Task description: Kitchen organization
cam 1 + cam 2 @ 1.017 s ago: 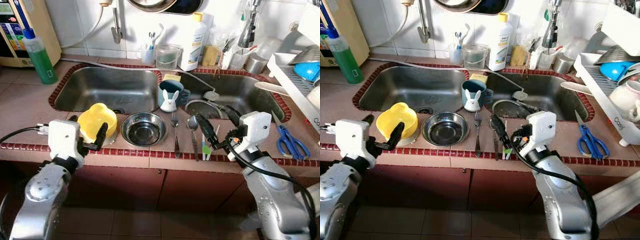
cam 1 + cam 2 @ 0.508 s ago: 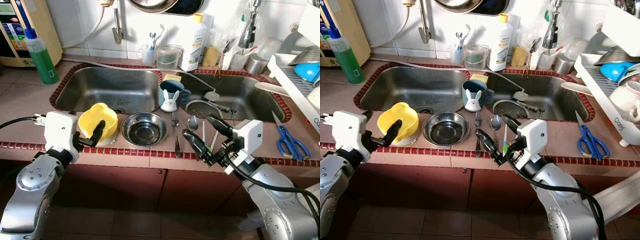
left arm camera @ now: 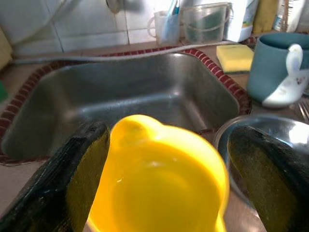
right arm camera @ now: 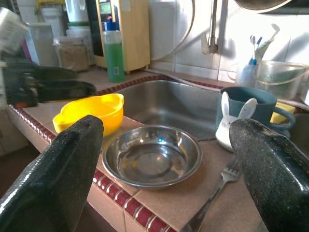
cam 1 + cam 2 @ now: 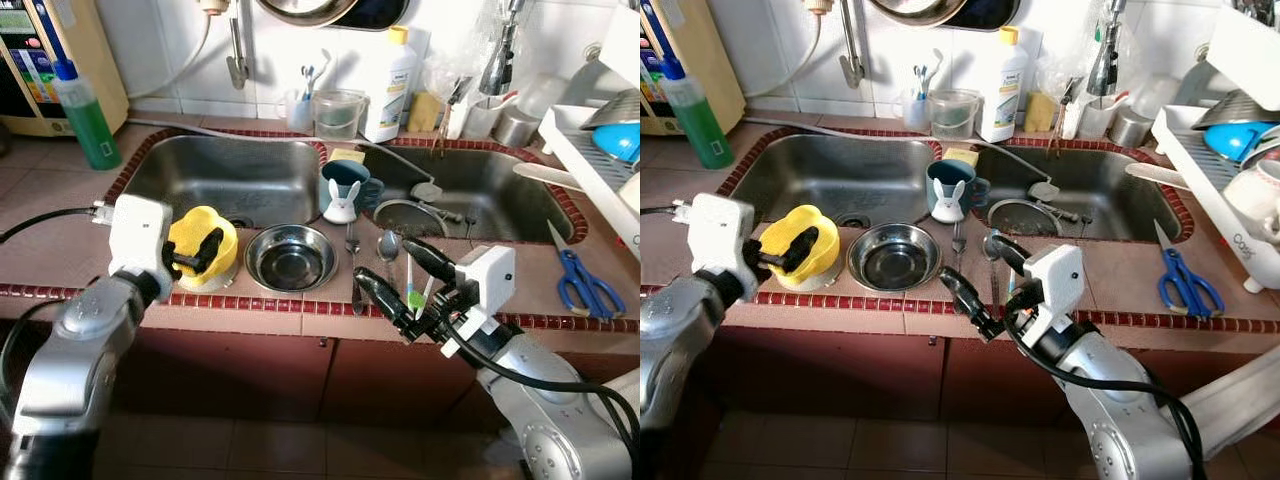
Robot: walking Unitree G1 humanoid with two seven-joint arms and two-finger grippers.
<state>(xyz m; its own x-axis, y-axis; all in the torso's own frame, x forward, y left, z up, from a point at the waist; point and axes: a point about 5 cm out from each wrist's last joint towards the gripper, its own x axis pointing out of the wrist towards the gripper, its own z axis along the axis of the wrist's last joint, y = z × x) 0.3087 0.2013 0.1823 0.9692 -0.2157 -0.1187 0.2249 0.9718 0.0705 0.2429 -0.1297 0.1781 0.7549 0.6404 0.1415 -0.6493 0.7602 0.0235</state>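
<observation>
Two grippers work at a tiled counter. Left gripper (image 5: 195,252), fingers spread, straddles the yellow bowl (image 5: 205,242) (steel bowl (image 5: 290,257) at its 3 o'clock). Right gripper (image 5: 400,277), fingers wide apart and holding nothing, hovers by the fork (image 5: 956,240) and spoon (image 5: 387,243).

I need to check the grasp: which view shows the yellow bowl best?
The left wrist view: the yellow bowl sits large between the open left gripper. Both eye views show it small at the counter edge; the right wrist view shows it side-on.
</observation>
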